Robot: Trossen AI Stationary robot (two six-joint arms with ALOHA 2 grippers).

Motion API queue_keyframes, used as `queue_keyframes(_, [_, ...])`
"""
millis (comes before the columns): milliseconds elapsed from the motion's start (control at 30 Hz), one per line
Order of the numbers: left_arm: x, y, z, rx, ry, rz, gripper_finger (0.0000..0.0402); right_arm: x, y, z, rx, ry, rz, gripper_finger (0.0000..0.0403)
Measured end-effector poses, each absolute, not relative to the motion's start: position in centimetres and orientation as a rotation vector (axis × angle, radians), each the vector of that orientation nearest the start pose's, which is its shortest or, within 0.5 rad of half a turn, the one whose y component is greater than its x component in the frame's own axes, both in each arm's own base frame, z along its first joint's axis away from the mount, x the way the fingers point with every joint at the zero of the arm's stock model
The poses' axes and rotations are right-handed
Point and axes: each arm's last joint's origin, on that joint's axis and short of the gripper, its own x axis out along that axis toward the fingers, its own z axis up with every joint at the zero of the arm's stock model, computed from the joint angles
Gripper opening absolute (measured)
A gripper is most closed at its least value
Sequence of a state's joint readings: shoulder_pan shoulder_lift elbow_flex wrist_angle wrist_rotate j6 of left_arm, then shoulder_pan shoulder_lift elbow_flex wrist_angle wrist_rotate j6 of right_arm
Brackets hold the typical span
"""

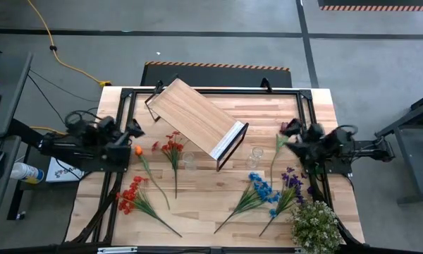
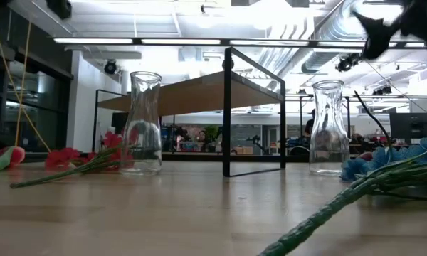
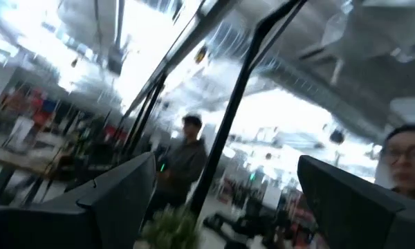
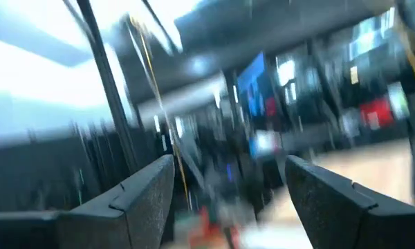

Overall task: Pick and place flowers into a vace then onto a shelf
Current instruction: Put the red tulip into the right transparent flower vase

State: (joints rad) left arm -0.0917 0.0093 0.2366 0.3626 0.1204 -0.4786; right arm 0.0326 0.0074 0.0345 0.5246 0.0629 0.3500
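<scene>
The shelf, a light-wood board, stands on its black frame legs mid-table, turned askew. Two clear glass vases stand upright in front of it, also in the low view. The flowers lie flat on the table: an orange tulip, red sprays, a blue spray, a purple spray and a dark rose. My left gripper is raised at the left edge, open and tipped upward. My right gripper is raised at the right, partly open, with nothing between its fingers.
A bushy pale green-white plant stands at the near right corner. A black frame runs around the tabletop's edges. Bare wood lies between the red and blue sprays. People show in the room beyond the table in the left wrist view.
</scene>
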Motion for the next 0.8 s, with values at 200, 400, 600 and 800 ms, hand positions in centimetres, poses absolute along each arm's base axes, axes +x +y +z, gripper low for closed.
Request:
queue_keyframes(200, [4.8,-0.8,30.7,-0.456,-0.482,-0.332,0.0386,6.0,0.0,26.0,0.318,-0.811,0.074,0.0266])
queue_keyframes(400, [3.7,-0.7,34.7,-0.409,-0.488,-0.321,0.0386,4.2,-0.1,29.2,0.278,-0.921,0.078,0.0266])
queue_keyframes(600, [2.8,-0.7,38.1,-0.362,-0.546,-0.339,0.0386,2.4,-0.1,31.8,0.247,-1.0,0.075,0.0266])
queue_keyframes(800, [2.3,-0.6,39.1,-0.36,-0.577,-0.345,0.0386,1.2,-0.1,35.2,0.161,-0.944,0.034,0.0266])
